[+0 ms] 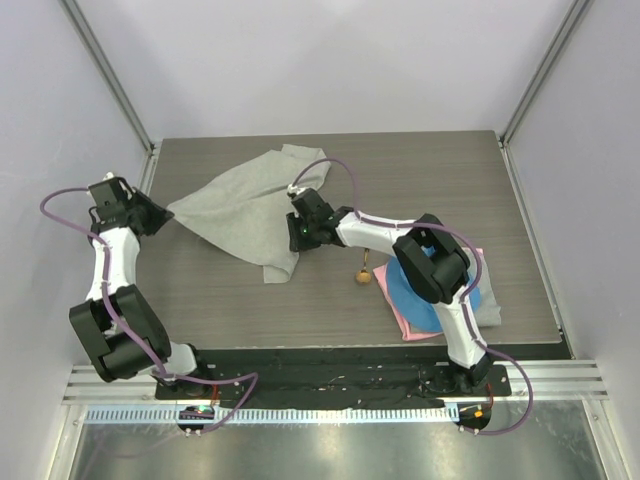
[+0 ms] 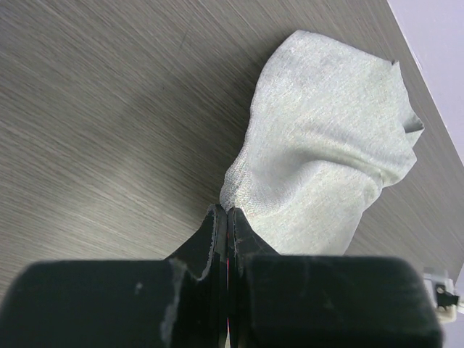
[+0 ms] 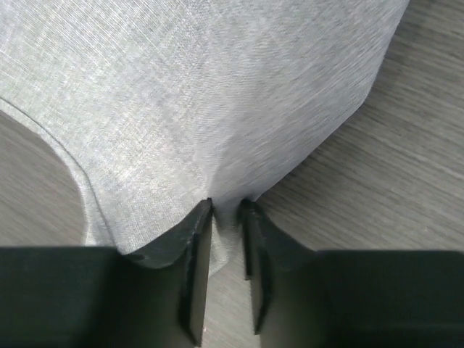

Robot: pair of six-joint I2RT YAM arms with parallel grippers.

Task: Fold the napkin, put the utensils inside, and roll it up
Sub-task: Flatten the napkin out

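Observation:
The light grey napkin [image 1: 250, 205] lies spread and rumpled on the dark wood table [image 1: 420, 180], left of centre. My left gripper [image 1: 166, 213] is shut on its left corner, which shows bunched at the fingertips in the left wrist view [image 2: 319, 145]. My right gripper [image 1: 297, 238] pinches the napkin's right edge; in the right wrist view the cloth [image 3: 203, 94] runs down between the narrowly parted jaws [image 3: 226, 206]. The spoon [image 1: 363, 270], with a gold bowl and a dark handle, lies on the table just right of the right gripper.
A blue cloth [image 1: 432, 300] lies on a pink cloth [image 1: 393, 300] at the front right, under the right arm, with a light grey cloth [image 1: 490, 312] beneath them. White walls and metal posts [image 1: 110, 80] enclose the table.

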